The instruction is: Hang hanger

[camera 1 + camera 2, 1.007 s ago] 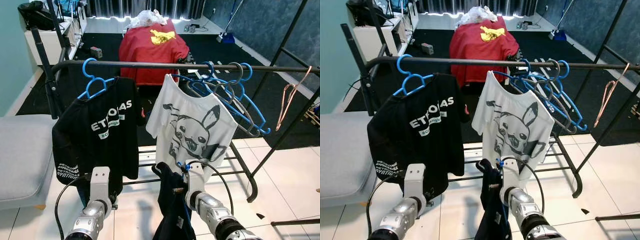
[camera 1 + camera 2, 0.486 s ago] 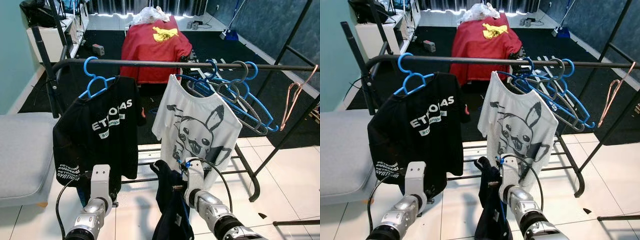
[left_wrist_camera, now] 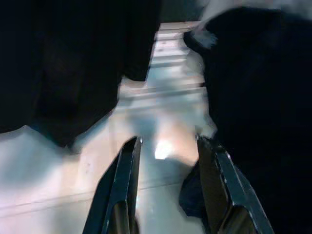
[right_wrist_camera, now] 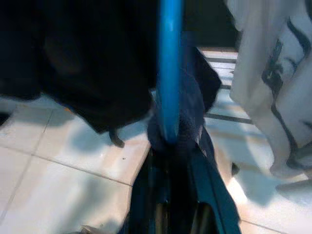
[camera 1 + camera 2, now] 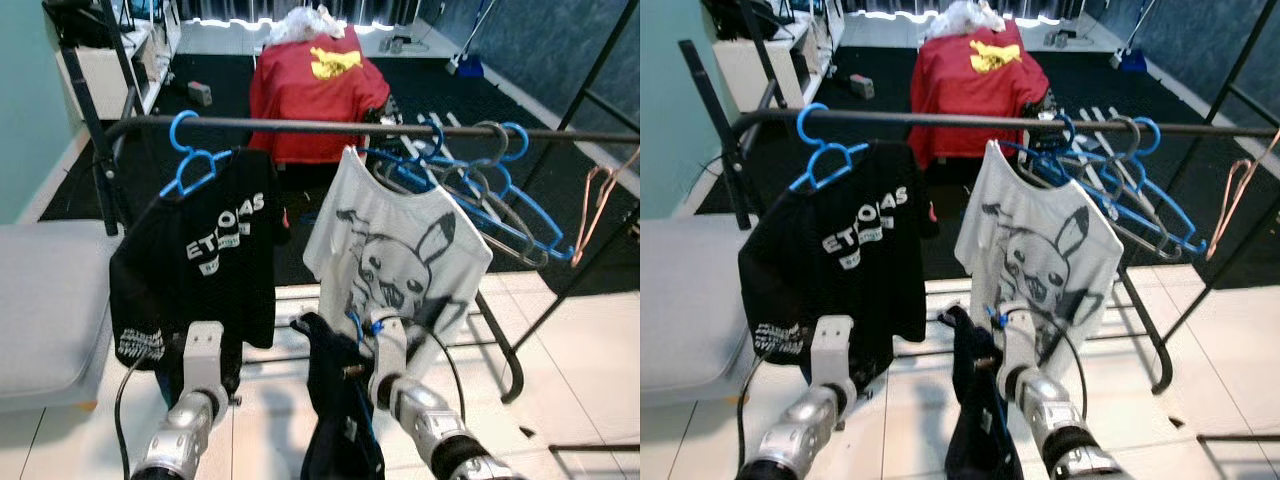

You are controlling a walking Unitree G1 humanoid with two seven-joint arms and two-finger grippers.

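a black clothes rail point(image 5: 300, 126) runs across in front of the robot, over a white tiled floor point(image 5: 590, 360). on the rail's left part a blue hanger point(image 5: 192, 160) carries a black t-shirt with white lettering point(image 5: 200, 260); near the middle a white t-shirt with a cartoon print point(image 5: 395, 255) hangs, and just to its right a bunch of bare blue and grey hangers point(image 5: 490, 190) is hooked on the rail. a pink hanger point(image 5: 596, 200) dangles on the rail at the far right. behind the rail a red cloth with a yellow figure point(image 5: 315, 85) is draped over something. the right gripper point(image 5: 385, 340) is raised low in front of the white t-shirt, its fingers clenched on the blue hook point(image 4: 169, 68) of a hanger that carries a dark garment point(image 5: 335, 400); the garment hangs down from the gripper, well below the rail. the left gripper point(image 5: 205, 345) is held up in front of the black t-shirt's lower hem, and in the left wrist view its two black fingers point(image 3: 122, 185) stand spread apart with nothing between them, above the tiles. a grey cushioned seat point(image 5: 45, 300) sits at the left edge.
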